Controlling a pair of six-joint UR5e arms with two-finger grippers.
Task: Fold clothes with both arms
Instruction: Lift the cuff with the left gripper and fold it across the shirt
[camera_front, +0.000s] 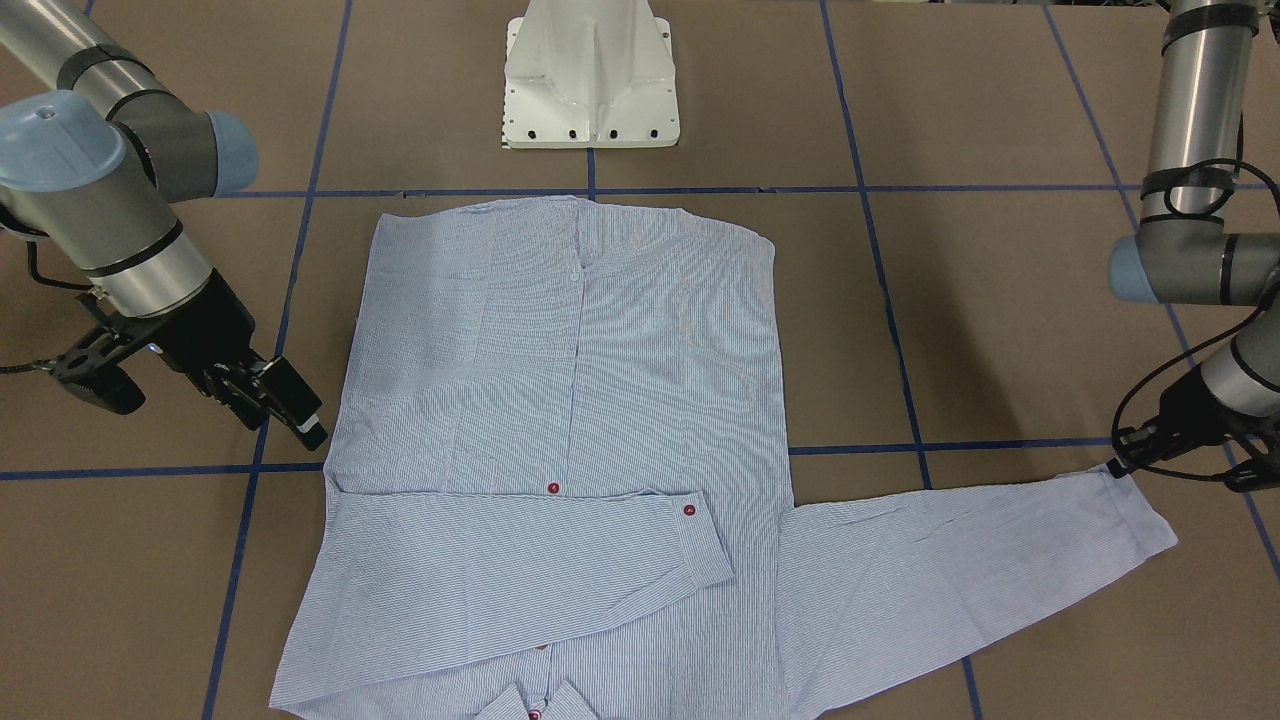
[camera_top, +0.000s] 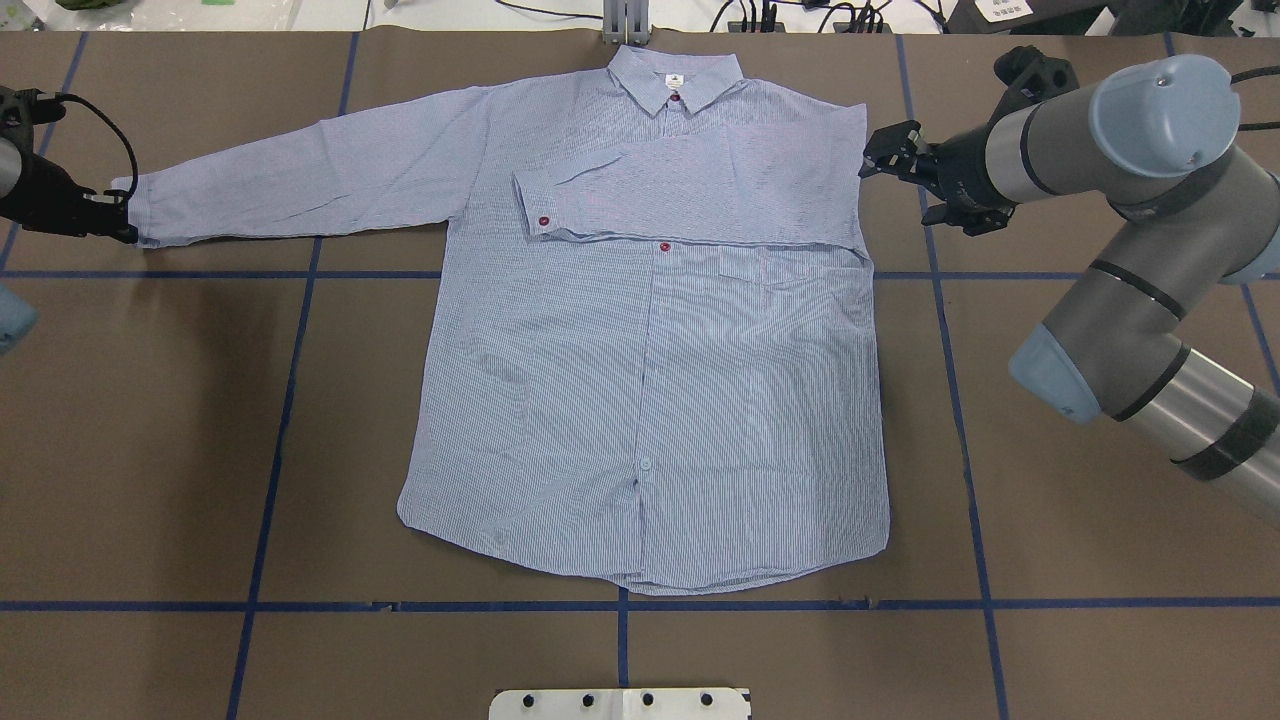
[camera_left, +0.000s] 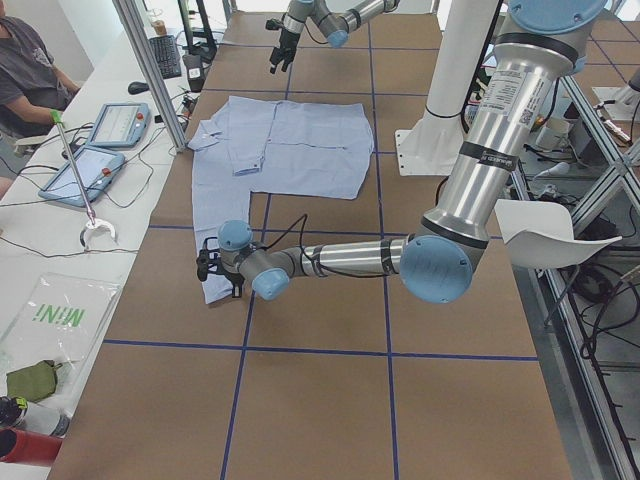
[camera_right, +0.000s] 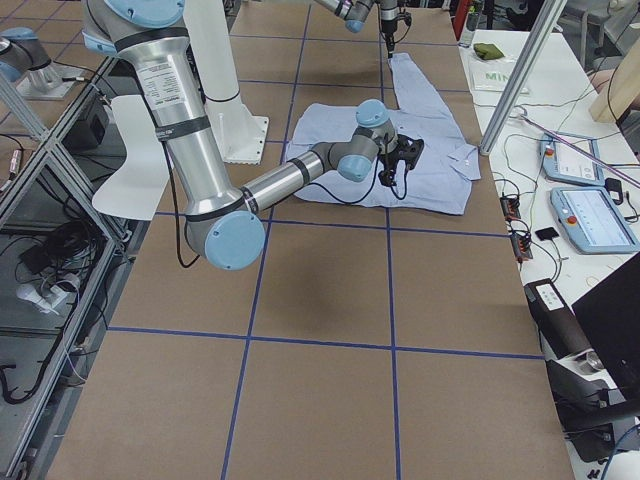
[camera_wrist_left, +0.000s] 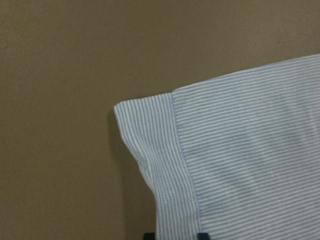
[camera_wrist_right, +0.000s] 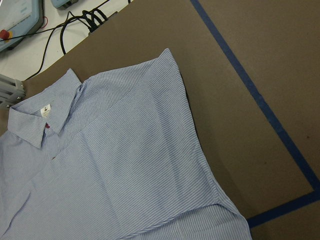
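The clothes are one light-blue striped shirt (camera_top: 650, 400) lying flat, front up, with its collar (camera_top: 675, 80) at the far edge. One sleeve is folded across the chest, its cuff (camera_top: 535, 215) near the button line. The other sleeve (camera_top: 300, 180) stretches straight out to the side. My left gripper (camera_top: 125, 225) is low at that sleeve's cuff (camera_wrist_left: 165, 145). Its fingertips (camera_wrist_left: 149, 235) are nearly together with the cuff edge between them, so it is almost closed. My right gripper (camera_top: 875, 155) hovers open just off the folded shoulder edge (camera_wrist_right: 185, 115), holding nothing.
The white pedestal base (camera_front: 590, 80) stands just beyond the shirt's hem. Blue tape lines (camera_top: 280, 420) grid the brown table. A desk with tablets (camera_left: 110, 125) and a seated person (camera_left: 30, 70) borders the collar side.
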